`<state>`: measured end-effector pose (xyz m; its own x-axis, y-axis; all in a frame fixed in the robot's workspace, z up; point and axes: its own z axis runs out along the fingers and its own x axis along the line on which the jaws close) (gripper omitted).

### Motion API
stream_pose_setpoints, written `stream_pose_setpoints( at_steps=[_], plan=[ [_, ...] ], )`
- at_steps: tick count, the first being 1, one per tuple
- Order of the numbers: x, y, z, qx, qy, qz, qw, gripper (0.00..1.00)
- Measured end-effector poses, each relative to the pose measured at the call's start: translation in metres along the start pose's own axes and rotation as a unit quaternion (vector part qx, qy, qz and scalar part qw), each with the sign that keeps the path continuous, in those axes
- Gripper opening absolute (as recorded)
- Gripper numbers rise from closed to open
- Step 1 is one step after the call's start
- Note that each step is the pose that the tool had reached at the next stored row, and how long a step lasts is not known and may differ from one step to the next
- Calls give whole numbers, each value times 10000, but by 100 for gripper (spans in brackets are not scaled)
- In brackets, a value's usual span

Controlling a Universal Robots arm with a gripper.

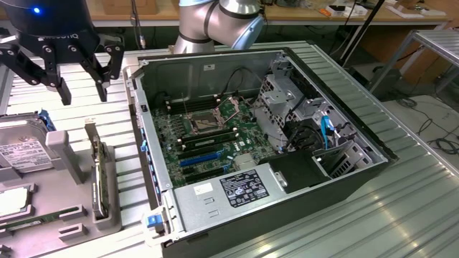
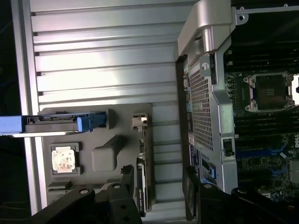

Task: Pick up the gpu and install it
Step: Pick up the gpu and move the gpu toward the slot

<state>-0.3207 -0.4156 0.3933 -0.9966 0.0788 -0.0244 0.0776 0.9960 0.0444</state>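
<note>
I see the ribbed metal worktop [image 1: 401, 215] carrying the open computer case [image 1: 215, 64] across its middle, with the motherboard [image 1: 208, 140] exposed. Toward the worktop's edge on the exterior view's left sits a grey holder [image 1: 64, 156], just beside the case. My gripper [image 1: 83, 94] hangs above the holder's far end, fingers spread wide, holding and touching nothing. A hard drive [image 1: 21, 145] rests in the holder. The gpu [image 1: 99, 177] stands on edge in a slot of that holder, between the hard drive and the case; the wrist view puts it below the spread fingers.
</note>
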Motion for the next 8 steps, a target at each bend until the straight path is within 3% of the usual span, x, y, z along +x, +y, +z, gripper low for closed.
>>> stream_pose_setpoints(
  at_steps=[8],
  plan=[
    [-6,-79,-2,0,0,0,10000,54]
  ],
)
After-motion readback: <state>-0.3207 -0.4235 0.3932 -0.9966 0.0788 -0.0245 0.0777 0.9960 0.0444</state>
